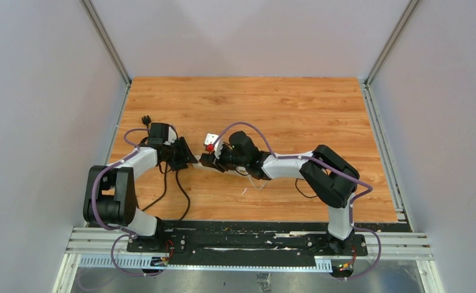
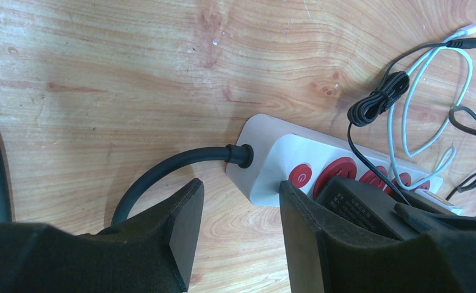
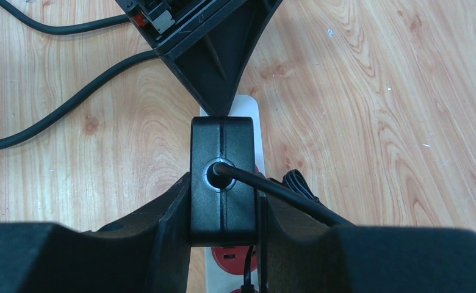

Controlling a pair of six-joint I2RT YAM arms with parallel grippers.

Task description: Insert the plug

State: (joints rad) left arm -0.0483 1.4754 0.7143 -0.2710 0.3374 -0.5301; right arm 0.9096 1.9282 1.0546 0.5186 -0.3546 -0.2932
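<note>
The right tool (image 3: 223, 210) is closed on a black power adapter (image 3: 221, 143), gripped by its two flat sides. A thin black lead (image 3: 284, 197) runs back from the adapter's rear face. The adapter is held directly over the white power strip (image 2: 272, 152), above the row of red sockets just past the red switch. The left tool (image 2: 238, 235) is about half open, its fingers (image 2: 183, 229) set at the strip's cord end, where the thick mains cord (image 2: 162, 166) enters. Whether the strip is actually being pressed down cannot be told. Progress is judged as follows: the adapter is in hand and placed over a socket, but seating is not confirmed, so the final push and release are taken as left to do. The pins and the target socket are hidden under the adapter body in every view. A white cable (image 2: 466, 30) lies on the bench (image 1: 254, 104) beside the strip and is partly cut off at the frame edge.
</note>
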